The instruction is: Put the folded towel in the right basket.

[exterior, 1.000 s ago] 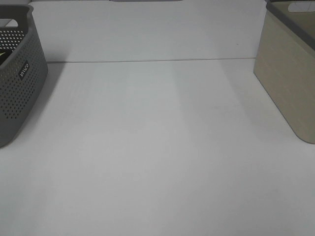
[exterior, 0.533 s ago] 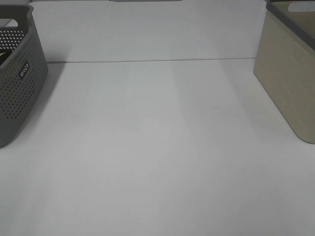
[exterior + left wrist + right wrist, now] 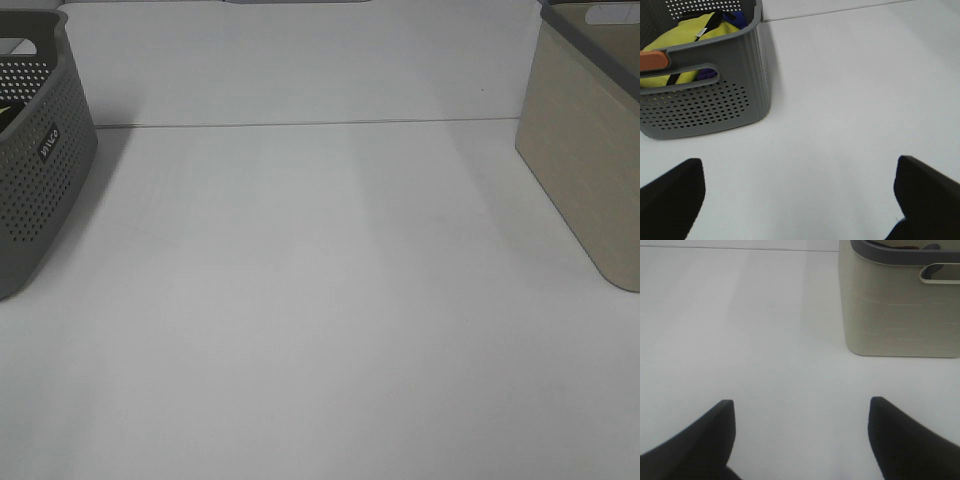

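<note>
A yellow folded towel [image 3: 722, 29] lies inside the grey perforated basket [image 3: 715, 105], which stands at the left edge of the table in the exterior high view [image 3: 40, 190]. The beige right basket [image 3: 585, 170] stands at the right edge and also shows in the right wrist view [image 3: 900, 315]. My left gripper [image 3: 797, 167] is open and empty above the bare table, short of the grey basket. My right gripper [image 3: 801, 405] is open and empty above the table, short of the beige basket. Neither gripper shows in the exterior high view.
The white table [image 3: 320, 300] runs to a white back wall. A blue cloth [image 3: 740, 17] and a black strap lie beside the towel in the grey basket. An orange piece [image 3: 652, 60] sits on its rim.
</note>
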Tool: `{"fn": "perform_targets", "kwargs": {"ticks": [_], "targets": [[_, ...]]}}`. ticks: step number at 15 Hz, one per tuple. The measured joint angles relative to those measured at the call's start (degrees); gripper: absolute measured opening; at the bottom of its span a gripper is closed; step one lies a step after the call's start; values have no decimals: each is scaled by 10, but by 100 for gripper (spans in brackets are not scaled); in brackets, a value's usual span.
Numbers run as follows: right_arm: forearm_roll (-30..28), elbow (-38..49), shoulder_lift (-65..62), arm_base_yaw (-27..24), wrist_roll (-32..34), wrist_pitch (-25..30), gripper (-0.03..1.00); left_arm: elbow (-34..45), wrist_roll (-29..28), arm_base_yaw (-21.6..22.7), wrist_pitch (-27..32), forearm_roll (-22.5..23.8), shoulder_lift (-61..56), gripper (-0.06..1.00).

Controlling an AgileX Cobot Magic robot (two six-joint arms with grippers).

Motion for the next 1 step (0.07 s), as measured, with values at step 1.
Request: {"fn": "perform_targets", "kwargs": {"ticks": [1], "targets": [[0, 0, 0, 0, 0, 0, 71, 0, 0, 0, 0, 0, 0, 98]]}}
